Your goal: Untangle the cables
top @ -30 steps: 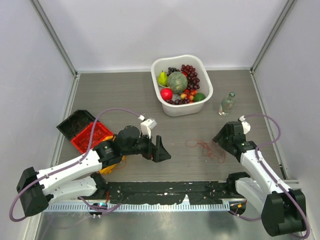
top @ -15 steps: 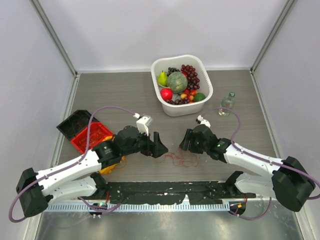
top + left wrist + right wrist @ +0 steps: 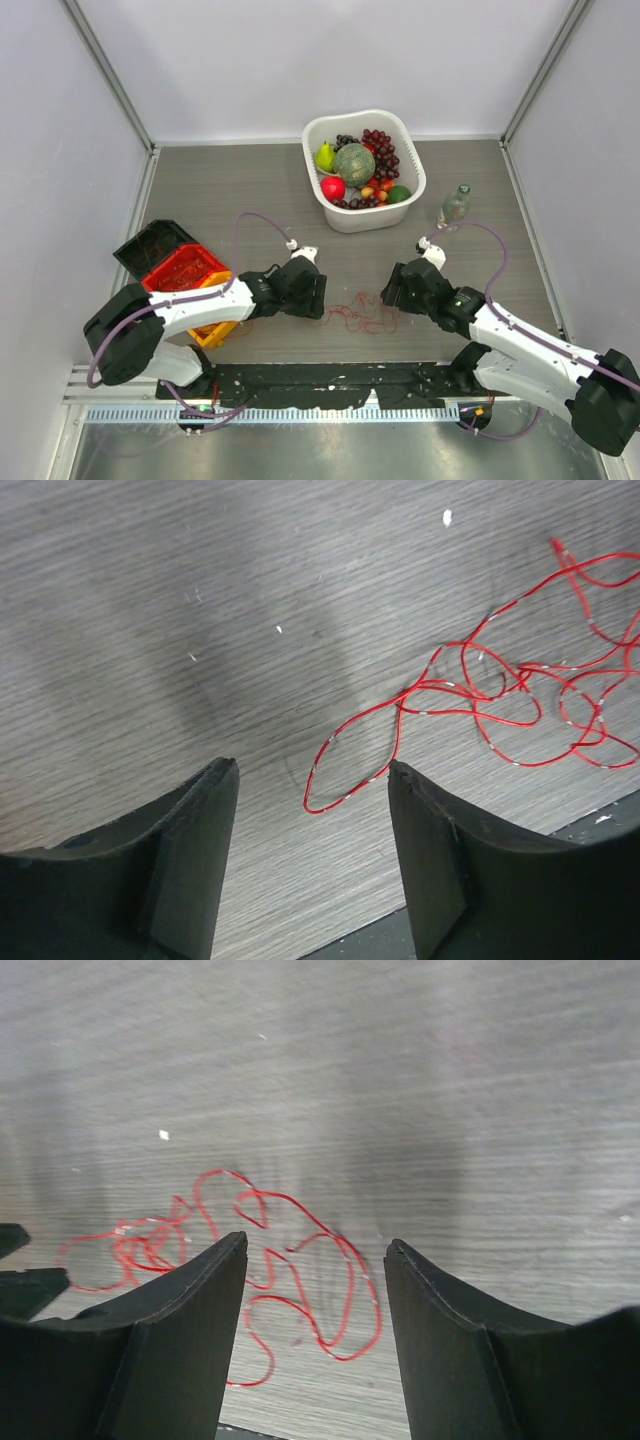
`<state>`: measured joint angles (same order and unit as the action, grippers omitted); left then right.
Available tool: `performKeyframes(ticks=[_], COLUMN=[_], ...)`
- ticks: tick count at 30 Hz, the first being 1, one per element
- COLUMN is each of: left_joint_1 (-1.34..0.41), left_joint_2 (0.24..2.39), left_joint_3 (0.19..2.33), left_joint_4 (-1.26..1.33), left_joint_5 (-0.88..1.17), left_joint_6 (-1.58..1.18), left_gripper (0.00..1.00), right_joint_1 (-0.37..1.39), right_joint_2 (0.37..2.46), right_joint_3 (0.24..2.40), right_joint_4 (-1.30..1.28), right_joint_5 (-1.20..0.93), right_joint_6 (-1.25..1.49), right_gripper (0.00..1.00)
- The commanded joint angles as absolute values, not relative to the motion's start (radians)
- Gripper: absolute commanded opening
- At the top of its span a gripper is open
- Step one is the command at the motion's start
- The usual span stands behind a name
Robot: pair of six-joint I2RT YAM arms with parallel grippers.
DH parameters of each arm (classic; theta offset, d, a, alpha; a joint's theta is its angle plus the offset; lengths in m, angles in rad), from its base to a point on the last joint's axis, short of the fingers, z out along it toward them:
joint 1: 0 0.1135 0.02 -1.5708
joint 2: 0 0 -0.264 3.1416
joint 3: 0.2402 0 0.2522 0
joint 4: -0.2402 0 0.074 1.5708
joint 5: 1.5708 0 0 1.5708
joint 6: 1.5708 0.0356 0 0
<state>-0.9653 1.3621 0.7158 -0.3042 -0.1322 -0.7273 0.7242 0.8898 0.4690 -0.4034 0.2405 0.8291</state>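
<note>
The cables (image 3: 360,318) are thin red wire loops lying loose and tangled on the grey table between the two arms. My left gripper (image 3: 318,297) is low at their left edge and open. In the left wrist view one end loop of the cables (image 3: 500,695) lies on the table between my left gripper (image 3: 312,768) fingertips, unclamped. My right gripper (image 3: 392,293) is open at the right edge of the cables. In the right wrist view the cables (image 3: 300,1260) lie under and between my right gripper (image 3: 316,1243) fingers, with nothing held.
A white basin (image 3: 372,221) of fruit stands at the back centre, with a small bottle (image 3: 454,206) to its right. A red crate (image 3: 185,268) and a black lid (image 3: 150,245) sit at the left. A black strip (image 3: 330,380) runs along the near edge.
The right arm swung in from the right, and the cables have shifted left toward the centre. The left arm folded back, its gripper lower at the cables, jaws a little narrower.
</note>
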Motion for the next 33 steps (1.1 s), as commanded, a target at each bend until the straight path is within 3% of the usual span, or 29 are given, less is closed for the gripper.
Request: performKeyframes(ticks=[1, 4, 11, 14, 16, 19, 20, 26, 33], left_joint_1=[-0.985, -0.989, -0.989, -0.989, -0.988, -0.988, -0.989, -0.989, -0.989], left_joint_2=[1.408, 1.431, 1.404, 1.323, 1.237, 1.1, 1.044, 0.702, 0.508], left_joint_3=[0.735, 0.7, 0.704, 0.756, 0.787, 0.83, 0.844, 0.885, 0.946], left_joint_4=[-0.259, -0.2, -0.204, -0.305, -0.362, -0.423, -0.442, -0.462, -0.482], left_joint_5=[-0.114, -0.036, -0.046, -0.194, -0.286, -0.434, -0.489, -0.702, -0.865], left_joint_6=[-0.752, -0.77, -0.732, -0.664, -0.609, -0.536, -0.508, -0.353, -0.19], left_gripper=[0.62, 0.53, 0.0, 0.0, 0.0, 0.0, 0.0, 0.0, 0.0], right_joint_1=[0.726, 0.723, 0.724, 0.724, 0.724, 0.715, 0.697, 0.548, 0.339], right_joint_2=[0.914, 0.962, 1.071, 1.085, 1.08, 1.069, 1.059, 0.896, 0.661], right_joint_3=[0.443, 0.446, 0.433, 0.433, 0.426, 0.428, 0.436, 0.445, 0.459], right_joint_4=[-0.425, -0.407, -0.304, -0.302, -0.295, -0.305, -0.319, -0.425, -0.517], right_joint_5=[0.269, 0.249, 0.268, 0.363, 0.432, 0.508, 0.537, 0.587, 0.571], right_joint_6=[0.839, 0.827, 0.811, 0.847, 0.882, 0.91, 0.913, 0.904, 0.879], right_gripper=[0.62, 0.6, 0.53, 0.49, 0.36, 0.03, 0.01, 0.01, 0.01])
